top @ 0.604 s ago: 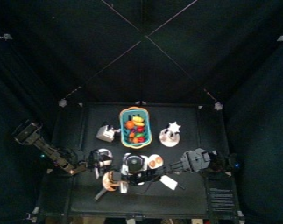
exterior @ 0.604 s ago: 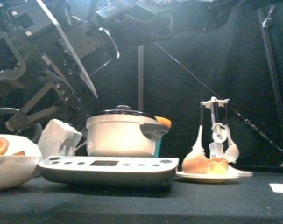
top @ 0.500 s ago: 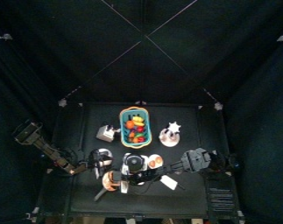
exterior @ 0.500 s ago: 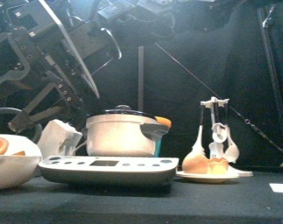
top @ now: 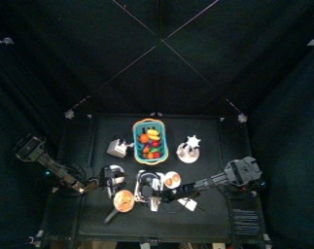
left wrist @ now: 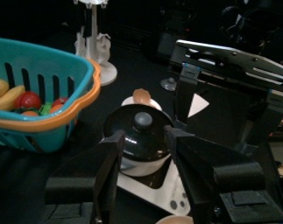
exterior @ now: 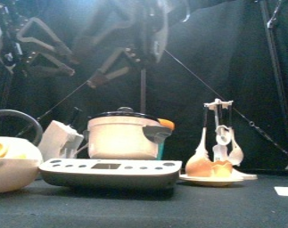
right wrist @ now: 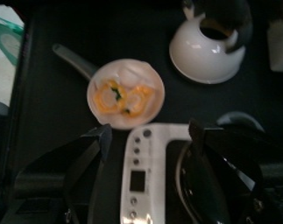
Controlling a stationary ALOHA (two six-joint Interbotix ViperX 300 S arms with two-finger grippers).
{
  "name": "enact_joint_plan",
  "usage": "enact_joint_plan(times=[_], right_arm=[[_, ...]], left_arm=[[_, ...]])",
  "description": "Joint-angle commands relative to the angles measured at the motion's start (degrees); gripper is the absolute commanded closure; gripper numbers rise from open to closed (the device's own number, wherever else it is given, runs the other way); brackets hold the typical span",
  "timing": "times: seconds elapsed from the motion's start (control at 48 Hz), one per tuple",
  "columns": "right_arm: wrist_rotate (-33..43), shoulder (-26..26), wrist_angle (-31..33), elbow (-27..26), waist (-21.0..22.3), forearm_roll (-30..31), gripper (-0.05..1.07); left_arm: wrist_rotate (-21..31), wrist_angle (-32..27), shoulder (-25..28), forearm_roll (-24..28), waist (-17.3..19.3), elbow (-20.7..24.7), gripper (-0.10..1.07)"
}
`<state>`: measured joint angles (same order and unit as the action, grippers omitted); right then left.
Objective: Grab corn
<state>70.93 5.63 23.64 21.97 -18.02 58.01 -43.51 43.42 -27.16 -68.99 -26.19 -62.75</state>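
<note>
Top view shows the table point(top: 214, 134) crowded. A teal basket point(top: 134, 136) of fruit sits at the back middle, and the cooker point(top: 148, 182) sits at the front middle. My two arms close in on the cooker from either side.

In the left wrist view, the left gripper point(left wrist: 144, 144) points toward the cooker's black lid. Its jaws are spread wide, and there is nothing between them but air. I see no contact with the lid. The basket lies just beyond the cooker on that side, and the rack point(left wrist: 91, 35) stands farther off. The right arm's black frame looms close across from the left gripper.

In the right wrist view, the right gripper point(right wrist: 147, 131) is also parted wide and holds nothing. The cooker's white button panel shows between its jaws below. Past the panel lies a bowl point(right wrist: 123, 87) with a handle and yellow bits in it. A white kettle point(right wrist: 214, 44) stands near the bowl.

I cannot pick out the corn for certain. The likeliest thing is a yellow piece point(left wrist: 1, 89) at the basket's far end, behind the red fruit. Neither gripper is near it.

In the front view, both arms hang high behind the cooker. A plate point(exterior: 211, 179) sits beside the rack on the right.
</note>
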Motion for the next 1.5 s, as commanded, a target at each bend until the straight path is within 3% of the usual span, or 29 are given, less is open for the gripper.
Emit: enact_joint_plan(times=[0.0,0.208,0.375,0.542,0.708,0.812,1.083,1.292,1.479], right_arm=[[0.3,-5.4,4.3,2.4,-0.6,-0.7,0.03],[1.6,-11.0,7.9,7.2,0.1,-1.6,0.03],[5.3,-15.6,7.8,12.0,4.1,-0.4,0.03],[9.7,-20.8,5.3,16.9,9.2,2.1,0.03],[14.9,-25.8,2.3,22.1,13.1,4.5,0.03],[17.2,-28.3,2.0,25.1,15.3,4.8,0.03],[17.9,-32.4,2.1,29.4,17.4,4.0,0.03],[17.9,-32.4,2.0,30.6,17.6,3.0,0.03],[17.9,-32.0,2.0,31.1,17.6,2.5,0.03]], left_arm=[[-1.7,-6.4,-0.8,2.4,6.4,2.5,0.17],[-5.2,-17.7,-3.7,8.3,22.7,4.0,0.17],[-5.4,-26.5,-4.9,15.1,35.5,5.8,0.17],[-5.7,-38.4,-3.6,20.0,47.5,10.5,0.17],[-5.8,-50.4,2.5,28.5,57.1,19.0,0.16],[-6.1,-53.9,8.4,33.1,59.3,23.9,0.16],[-5.3,-59.1,23.9,49.1,59.5,36.5,0.16],[-5.3,-60.7,30.8,52.7,59.2,42.6,0.15],[-5.2,-64.9,34.8,54.9,59.1,46.9,0.02]])
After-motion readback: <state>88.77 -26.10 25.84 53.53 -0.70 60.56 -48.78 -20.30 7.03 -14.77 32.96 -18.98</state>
